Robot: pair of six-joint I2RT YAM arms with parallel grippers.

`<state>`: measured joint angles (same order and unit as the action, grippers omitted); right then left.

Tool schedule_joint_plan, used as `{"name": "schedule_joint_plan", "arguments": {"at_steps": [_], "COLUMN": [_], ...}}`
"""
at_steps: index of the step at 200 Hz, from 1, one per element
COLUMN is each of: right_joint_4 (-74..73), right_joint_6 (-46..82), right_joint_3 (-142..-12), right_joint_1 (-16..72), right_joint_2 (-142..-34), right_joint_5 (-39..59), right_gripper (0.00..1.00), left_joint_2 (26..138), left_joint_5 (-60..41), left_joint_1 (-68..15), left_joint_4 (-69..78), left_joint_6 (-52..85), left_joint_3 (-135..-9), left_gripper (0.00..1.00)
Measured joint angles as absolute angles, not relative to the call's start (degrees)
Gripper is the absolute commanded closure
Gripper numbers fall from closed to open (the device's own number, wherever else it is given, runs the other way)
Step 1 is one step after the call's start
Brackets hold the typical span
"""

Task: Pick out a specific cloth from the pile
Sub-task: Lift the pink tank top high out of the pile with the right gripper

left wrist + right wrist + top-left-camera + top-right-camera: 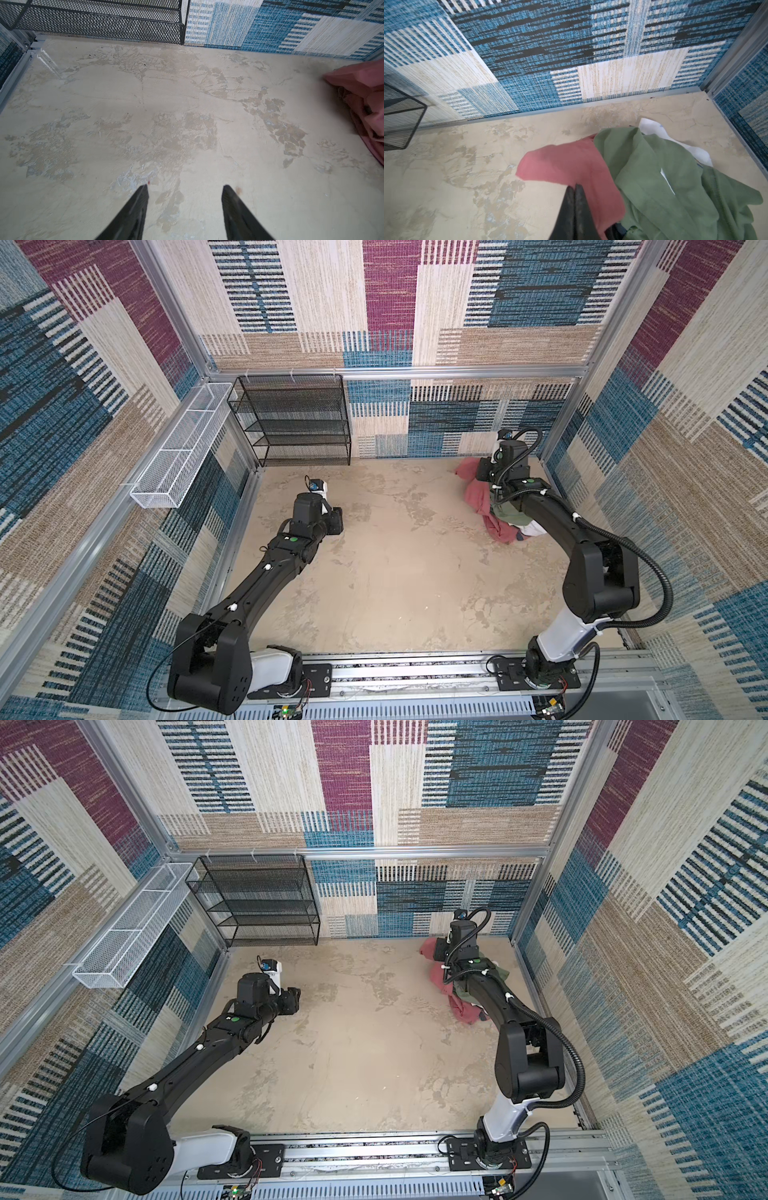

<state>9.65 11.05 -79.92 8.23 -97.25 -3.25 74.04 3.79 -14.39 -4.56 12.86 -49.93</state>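
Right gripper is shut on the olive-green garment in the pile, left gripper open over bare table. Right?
Not quite. The right wrist view shows the right gripper shut on the dusty-red cloth, with the olive-green garment lying beside it, ungripped. The left gripper is indeed open over bare table.

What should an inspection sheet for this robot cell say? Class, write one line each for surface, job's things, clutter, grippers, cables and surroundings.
Surface: beige mottled tabletop, with worn patches.
Job's things: dusty-red cloth in the pile of soft garments, against an olive-green garment and a white garment, near the back right corner.
Clutter: nothing seen.
Grippers: left gripper open over bare table; right gripper shut, apparently pinching the dusty-red cloth's edge.
Cables: black corrugated hose loops beside the right arm.
Surroundings: black wire-mesh shelf rack at the back, white wire-mesh basket on the left rail, patterned carpet-tile walls.
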Motion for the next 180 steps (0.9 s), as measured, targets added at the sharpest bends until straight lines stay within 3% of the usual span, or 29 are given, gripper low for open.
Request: {"name": "schedule_joint_plan", "arguments": {"at_steps": [180], "right_joint_4": [17.89], "right_joint_6": [12.6], "right_joint_3": [-99.33], "right_joint_1": [6.63], "right_joint_2": [-95.35], "right_joint_5": [8.34], "right_gripper": [1.0], "left_joint_2": [75.94], "left_joint_5": [2.63], "left_joint_1": [-14.41], "left_joint_4": [-5.85], "left_joint_6": [14.85], "left_joint_3": [-54.11], "left_gripper": [0.42]}}
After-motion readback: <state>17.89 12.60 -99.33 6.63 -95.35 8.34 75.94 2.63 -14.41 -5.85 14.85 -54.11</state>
